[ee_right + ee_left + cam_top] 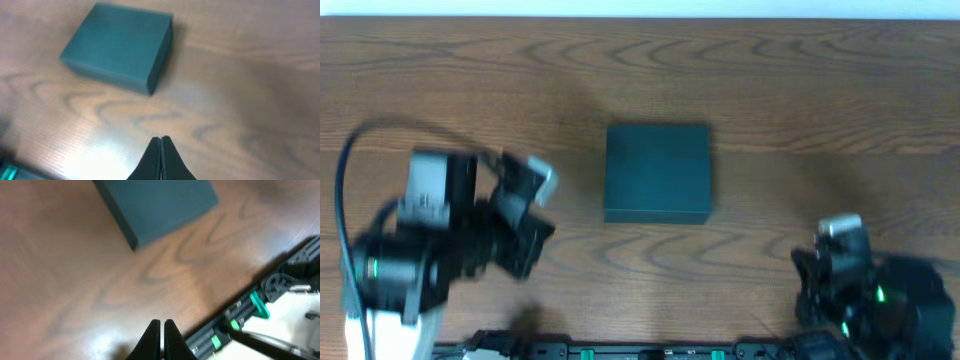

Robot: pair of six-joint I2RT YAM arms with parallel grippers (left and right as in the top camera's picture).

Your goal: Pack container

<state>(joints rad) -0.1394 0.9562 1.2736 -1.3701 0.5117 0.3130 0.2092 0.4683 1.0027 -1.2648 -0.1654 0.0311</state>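
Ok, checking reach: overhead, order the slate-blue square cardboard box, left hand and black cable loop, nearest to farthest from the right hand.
1. Slate-blue cardboard box, table centre.
2. Left hand, left of the box.
3. Black cable loop, far left.

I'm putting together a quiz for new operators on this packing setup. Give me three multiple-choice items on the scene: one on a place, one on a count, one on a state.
1. Where does the dark slate-blue square cardboard box sit on the brown wooden table?
A. near the middle
B. at the far left edge
C. at the near edge

2. How many boxes lie on the table?
A. three
B. one
C. none

3. How do the left gripper and right gripper stand?
A. both open
B. both shut and empty
C. left shut on the box

Answers:
1 A, since the overhead view shows it central.
2 B, since every view shows a single box.
3 B, since each wrist view shows fingers closed on nothing.
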